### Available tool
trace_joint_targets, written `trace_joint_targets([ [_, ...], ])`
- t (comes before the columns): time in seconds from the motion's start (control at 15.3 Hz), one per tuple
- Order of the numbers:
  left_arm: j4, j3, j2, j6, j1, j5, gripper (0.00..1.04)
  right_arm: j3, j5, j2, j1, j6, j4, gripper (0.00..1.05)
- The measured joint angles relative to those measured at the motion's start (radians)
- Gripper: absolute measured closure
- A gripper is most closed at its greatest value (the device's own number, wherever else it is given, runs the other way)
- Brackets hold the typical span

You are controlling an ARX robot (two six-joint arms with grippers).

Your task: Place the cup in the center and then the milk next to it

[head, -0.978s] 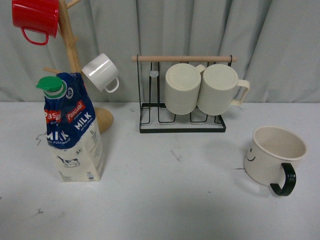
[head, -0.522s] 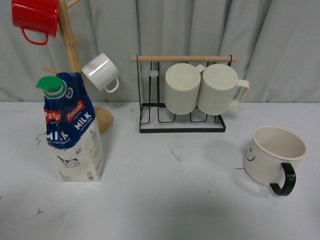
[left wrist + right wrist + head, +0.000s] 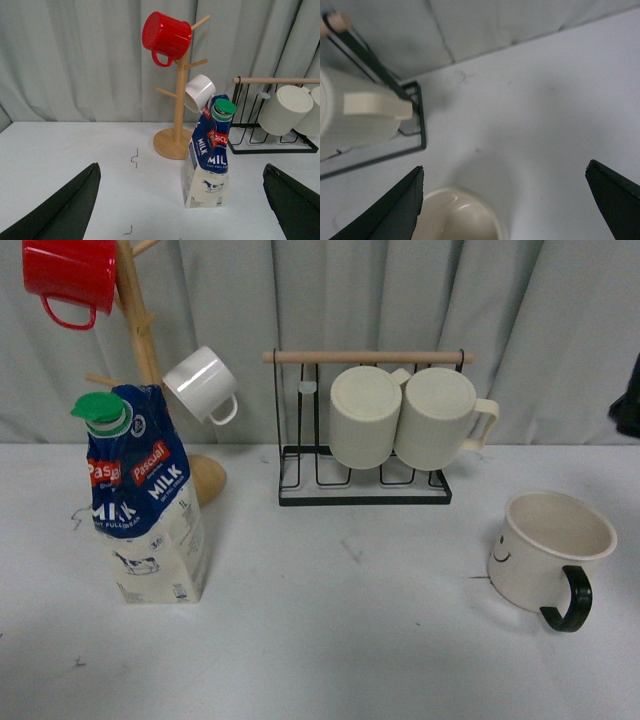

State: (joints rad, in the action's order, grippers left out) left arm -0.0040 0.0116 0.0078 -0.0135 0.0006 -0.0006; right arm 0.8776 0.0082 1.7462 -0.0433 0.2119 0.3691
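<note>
The cup [image 3: 545,550], a wide cream mug with a black handle and a smiley face, stands upright on the white table at the right. The milk [image 3: 140,500], a blue and white Pascual carton with a green cap, stands upright at the left. My left gripper [image 3: 181,167] is open and empty, well above the table, facing the milk [image 3: 207,165] from a distance. My right gripper [image 3: 505,166] is open and empty above the cup's rim [image 3: 455,215], apart from it. A dark part of my right arm [image 3: 628,400] shows at the front view's right edge.
A wooden mug tree [image 3: 150,350] behind the milk holds a red mug [image 3: 72,275] and a small white mug [image 3: 200,385]. A black wire rack [image 3: 365,485] at the back middle holds two ribbed cream mugs [image 3: 365,415]. A grey curtain closes the back.
A dark part of my right arm has come into the front view at its right edge. The cup and the milk have not moved.
</note>
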Motion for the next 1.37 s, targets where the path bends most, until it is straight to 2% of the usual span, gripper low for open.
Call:
trace_joint_targets([
  [0.26, 0.0, 0.0, 0.0, 0.0, 0.0, 0.0, 0.07, 0.068, -0.066, 0.178, 0.052, 0.064, -0.132, 0.06],
  [0.59, 0.0, 0.0, 0.0, 0.0, 0.0, 0.0, 0.07, 0.082, -0.074, 0.21, 0.058, 0.08, -0.146, 0.06],
  [0.65, 0.0, 0.0, 0.0, 0.0, 0.0, 0.0, 0.07, 0.077, -0.074, 0.211, 0.058, 0.08, -0.144, 0.16],
  [1.04, 0.0, 0.0, 0.0, 0.0, 0.0, 0.0, 0.07, 0.064, -0.071, 0.214, 0.056, 0.072, -0.137, 0.94],
  [1.11, 0.0, 0.0, 0.0, 0.0, 0.0, 0.0, 0.07, 0.058, -0.07, 0.206, 0.059, 0.069, -0.143, 1.01],
  [1.37, 0.0, 0.0, 0.0, 0.0, 0.0, 0.0, 0.07, 0.074, -0.074, 0.119, 0.148, 0.068, -0.156, 1.01],
])
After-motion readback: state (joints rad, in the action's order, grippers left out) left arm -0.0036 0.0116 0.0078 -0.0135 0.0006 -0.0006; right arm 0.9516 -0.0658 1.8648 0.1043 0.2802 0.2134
